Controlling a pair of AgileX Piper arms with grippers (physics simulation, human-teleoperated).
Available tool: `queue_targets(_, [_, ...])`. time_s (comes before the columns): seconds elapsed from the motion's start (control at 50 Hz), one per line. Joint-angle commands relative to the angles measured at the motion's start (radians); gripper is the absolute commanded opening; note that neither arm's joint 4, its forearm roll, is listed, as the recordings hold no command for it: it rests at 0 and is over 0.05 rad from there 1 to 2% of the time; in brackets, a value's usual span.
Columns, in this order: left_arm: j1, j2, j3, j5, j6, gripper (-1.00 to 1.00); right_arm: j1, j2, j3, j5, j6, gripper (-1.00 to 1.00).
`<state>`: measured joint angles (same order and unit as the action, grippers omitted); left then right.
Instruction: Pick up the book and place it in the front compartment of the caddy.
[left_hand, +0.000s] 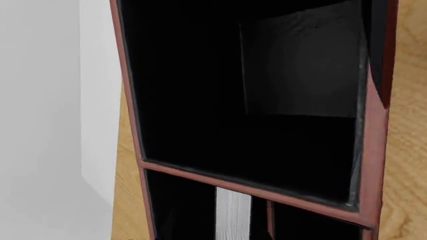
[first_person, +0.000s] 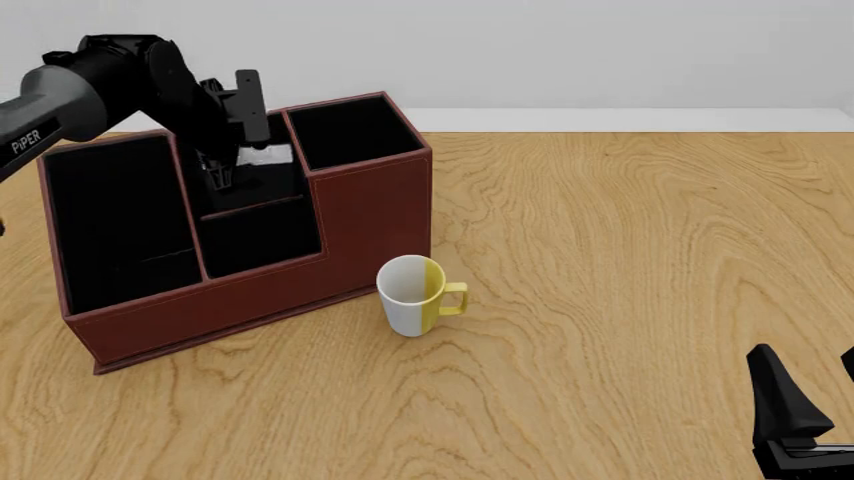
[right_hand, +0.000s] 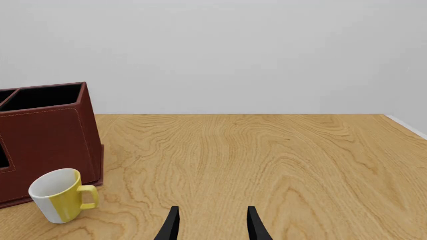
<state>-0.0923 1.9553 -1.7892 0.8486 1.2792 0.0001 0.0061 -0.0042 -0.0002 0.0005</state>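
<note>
- The thin, flat, black-covered book (first_person: 271, 157) with white page edges stands on edge in the caddy's middle region, under the left gripper (first_person: 218, 172); the left wrist view shows only a strip of its white pages (left_hand: 233, 212) in a slot.
- Whether that is the front compartment (first_person: 254, 235) itself or the slot behind the cross divider cannot be told.
- The left gripper hangs low over the middle slots; its jaws are hidden from both views, so whether it holds the book cannot be told.
- The right gripper (right_hand: 212, 225) rests near the table's near edge, well apart from everything, jaws parted and empty.
- The book looks light and stiff; the smooth cover may slip, so pinching across both covers near the top edge seems best.
- The large reddish-brown leather-look caddy (first_person: 380, 215) has stitched edges, matte black lining and a stepped wall.
- A glossy white-and-yellow ceramic mug (first_person: 415, 294) stands just beside the caddy's wall on the grained wooden table (first_person: 627, 260).
</note>
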Motion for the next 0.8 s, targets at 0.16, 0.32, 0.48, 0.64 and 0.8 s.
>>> queue_targets(0.16, [0.056,0.061,-0.018,-0.070,0.027,1.00,0.000,0.000,0.000,0.000,0.000,1.00])
queue_targets(0.32, [0.054,0.059,-0.026,-0.063,0.022,1.00,0.000,0.000,0.000,0.000,-0.001,1.00])
queue_targets(0.48, [0.024,0.005,-0.016,-0.038,0.000,1.00,0.000,0.000,0.000,0.000,0.000,1.00])
queue_targets(0.64, [-0.018,-0.146,0.047,-0.005,-0.017,1.00,0.000,0.000,0.000,0.000,0.000,1.00])
queue_targets(0.8, [-0.057,-0.329,0.140,-0.009,-0.020,1.00,0.000,0.000,0.000,0.000,0.000,1.00])
